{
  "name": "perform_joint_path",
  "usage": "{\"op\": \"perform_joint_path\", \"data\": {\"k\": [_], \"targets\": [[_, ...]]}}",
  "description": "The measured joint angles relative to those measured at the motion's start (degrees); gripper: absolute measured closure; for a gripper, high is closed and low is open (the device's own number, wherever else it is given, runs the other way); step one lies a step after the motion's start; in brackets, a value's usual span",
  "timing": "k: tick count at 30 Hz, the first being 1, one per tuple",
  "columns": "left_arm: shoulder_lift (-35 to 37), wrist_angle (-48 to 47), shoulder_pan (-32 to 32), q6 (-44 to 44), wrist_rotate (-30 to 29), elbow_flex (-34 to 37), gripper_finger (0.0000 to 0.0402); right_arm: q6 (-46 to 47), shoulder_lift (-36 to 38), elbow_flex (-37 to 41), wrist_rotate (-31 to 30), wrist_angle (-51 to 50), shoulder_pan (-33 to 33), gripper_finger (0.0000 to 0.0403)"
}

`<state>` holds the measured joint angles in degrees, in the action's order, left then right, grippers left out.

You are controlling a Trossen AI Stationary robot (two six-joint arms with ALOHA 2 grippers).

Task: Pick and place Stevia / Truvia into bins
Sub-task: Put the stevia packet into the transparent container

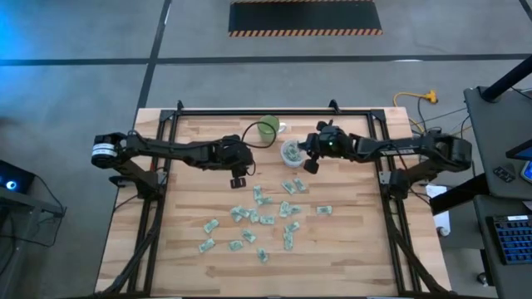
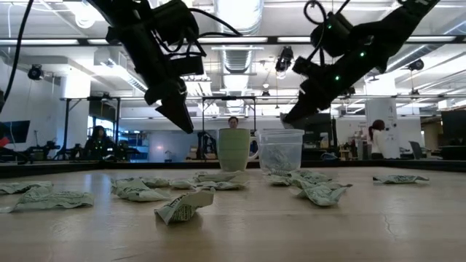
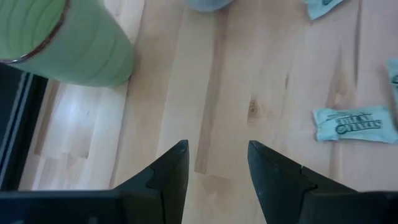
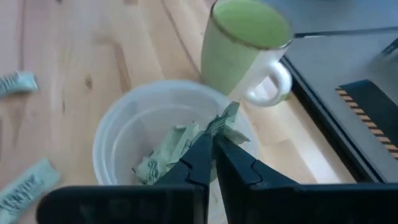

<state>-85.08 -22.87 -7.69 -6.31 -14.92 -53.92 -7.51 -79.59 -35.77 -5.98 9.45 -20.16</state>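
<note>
The right gripper [image 4: 214, 144] hangs over the clear cup [image 4: 115, 134], pinching 1 Stevia sachet [image 4: 225, 124] above sachets inside; the left gripper [image 3: 214, 163] hovers empty, jaws apart, over bare table [image 3: 273, 74] near the green mug [image 3: 74, 40]; other sachets [image 1: 249, 218] lie scattered.

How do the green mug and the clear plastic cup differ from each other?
The green mug is opaque and has a white handle; the clear cup is translucent and has none. The clear cup holds several sachets, and the right gripper hangs above it; no sachets show in the mug. Both stand upright, side by side.
</note>
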Motion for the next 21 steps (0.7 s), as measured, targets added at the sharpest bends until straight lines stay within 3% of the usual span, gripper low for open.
{"op": "perform_joint_path", "data": {"k": [9,15,18,21], "targets": [[0.0,2.0,1.64,0.1,1.28,1.1,0.0253,0.0,-2.64,-3.89,0.0,-2.0,0.0,0.0299],[0.0,16.3,2.15,-2.63,12.05,6.36,0.0253,-0.2,0.38,-5.22,0.08,-7.24,2.14,0.0271],[0.0,18.35,2.34,-5.28,17.09,8.18,0.0253,-0.22,2.5,-5.22,0.22,-9.95,3.65,0.0269],[0.0,18.04,2.89,-8.52,18.05,9.38,0.0253,-0.46,4.67,-5.2,0.2,-12.98,5.17,0.0273]]}}
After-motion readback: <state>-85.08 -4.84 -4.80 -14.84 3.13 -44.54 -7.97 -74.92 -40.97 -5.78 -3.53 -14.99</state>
